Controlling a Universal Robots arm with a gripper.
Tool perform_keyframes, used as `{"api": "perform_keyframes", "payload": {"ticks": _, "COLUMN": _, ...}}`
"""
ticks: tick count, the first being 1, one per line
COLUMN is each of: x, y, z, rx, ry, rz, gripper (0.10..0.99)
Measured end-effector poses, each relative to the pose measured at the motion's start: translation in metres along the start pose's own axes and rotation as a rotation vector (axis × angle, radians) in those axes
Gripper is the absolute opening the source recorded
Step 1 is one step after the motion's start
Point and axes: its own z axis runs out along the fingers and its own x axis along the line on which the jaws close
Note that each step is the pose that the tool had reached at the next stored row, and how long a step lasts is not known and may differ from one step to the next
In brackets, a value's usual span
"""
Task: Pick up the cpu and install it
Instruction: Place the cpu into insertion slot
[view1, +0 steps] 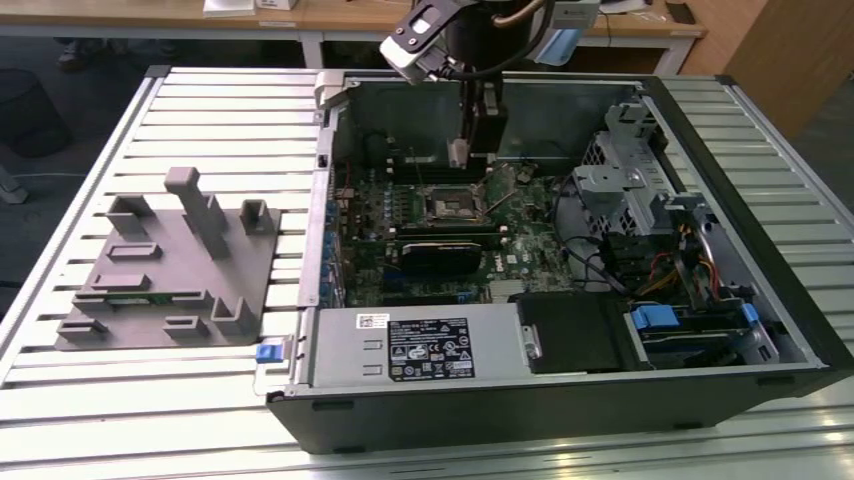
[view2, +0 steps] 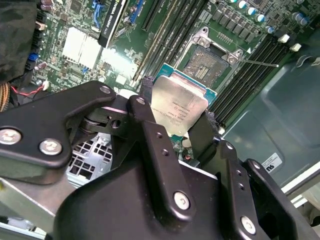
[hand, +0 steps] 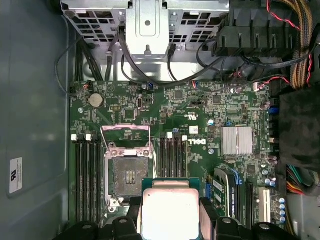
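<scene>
Finding one: the fingers (view2: 146, 90) are clamped on the cpu (view2: 180, 102), one black pad on each of two opposite edges, with the pale metal top facing the second wrist camera. I judge the rim grip keeps its underside clear of any touch.

Finding two: the chip hangs inside the open computer case (view1: 801, 300), above the motherboard (hand: 200, 115) and not yet seated. Taking the exterior view as a clock face, the socket (view1: 450, 207) lies toward six o'clock of the fingers. In the first wrist view the socket's metal frame (hand: 125, 135) is swung open and the contact field is bare, so it looks ready to receive the part.

Clearances: memory sticks (hand: 172, 155) stand just beside the socket on two sides — tight flanks there. The case's inner wall rises at twelve o'clock of the fingers and a drive cage (view1: 627, 170) stands at three o'clock. The grey holder (view1: 167, 270) sits on the slatted surface (view1: 200, 100) at nine o'clock, well apart.
</scene>
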Motion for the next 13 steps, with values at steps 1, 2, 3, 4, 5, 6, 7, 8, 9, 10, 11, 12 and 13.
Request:
{"api": "perform_keyframes", "payload": {"ticks": 1, "x": 0.0001, "y": 0.0000, "z": 0.0009, "rx": 0.000, "ry": -0.0001, "rz": 0.000, "gripper": 0.541}}
{"api": "perform_keyframes", "payload": {"ticks": 2, "x": 0.0002, "y": -0.0001, "z": 0.0017, "rx": 0.000, "ry": 0.0000, "rz": 0.000, "gripper": 0.541}}
{"api": "perform_keyframes", "payload": {"ticks": 3, "x": 0.0003, "y": -0.0001, "z": 0.0023, "rx": 0.000, "ry": -0.0002, "rz": 0.000, "gripper": 0.541}}
{"api": "perform_keyframes", "payload": {"ticks": 4, "x": 0.0004, "y": -0.0002, "z": 0.0031, "rx": 0.000, "ry": -0.0002, "rz": 0.000, "gripper": 0.541}}
{"api": "perform_keyframes", "payload": {"ticks": 5, "x": 0.0005, "y": -0.0002, "z": 0.0039, "rx": -0.001, "ry": 0.0000, "rz": 0.000, "gripper": 0.541}}
{"api": "perform_keyframes", "payload": {"ticks": 6, "x": 0.0006, "y": -0.0003, "z": 0.0048, "rx": -0.001, "ry": -0.0001, "rz": 0.000, "gripper": 0.541}}
{"api": "perform_keyframes", "payload": {"ticks": 7, "x": 0.0007, "y": -0.0004, "z": 0.0058, "rx": -0.001, "ry": -0.0002, "rz": 0.000, "gripper": 0.541}}
{"api": "perform_keyframes", "payload": {"ticks": 8, "x": 0.0007, "y": -0.0005, "z": 0.0068, "rx": -0.001, "ry": -0.0002, "rz": 0.000, "gripper": 0.541}}
{"api": "perform_keyframes", "payload": {"ticks": 9, "x": 0.0008, "y": -0.0006, "z": 0.0078, "rx": -0.001, "ry": -0.0005, "rz": 0.000, "gripper": 0.541}}
{"api": "perform_keyframes", "payload": {"ticks": 10, "x": 0.0008, "y": -0.0006, "z": 0.0089, "rx": -0.001, "ry": -0.0007, "rz": 0.000, "gripper": 0.541}}
{"api": "perform_keyframes", "payload": {"ticks": 11, "x": 0.0009, "y": -0.0007, "z": 0.0102, "rx": 0.000, "ry": -0.0009, "rz": 0.000, "gripper": 0.541}}
{"api": "perform_keyframes", "payload": {"ticks": 12, "x": 0.0010, "y": -0.0008, "z": 0.0117, "rx": -0.001, "ry": -0.0010, "rz": 0.000, "gripper": 0.541}}
{"api": "perform_keyframes", "payload": {"ticks": 13, "x": 0.0016, "y": -0.0011, "z": 0.0136, "rx": -0.001, "ry": -0.0014, "rz": 0.000, "gripper": 0.541}}
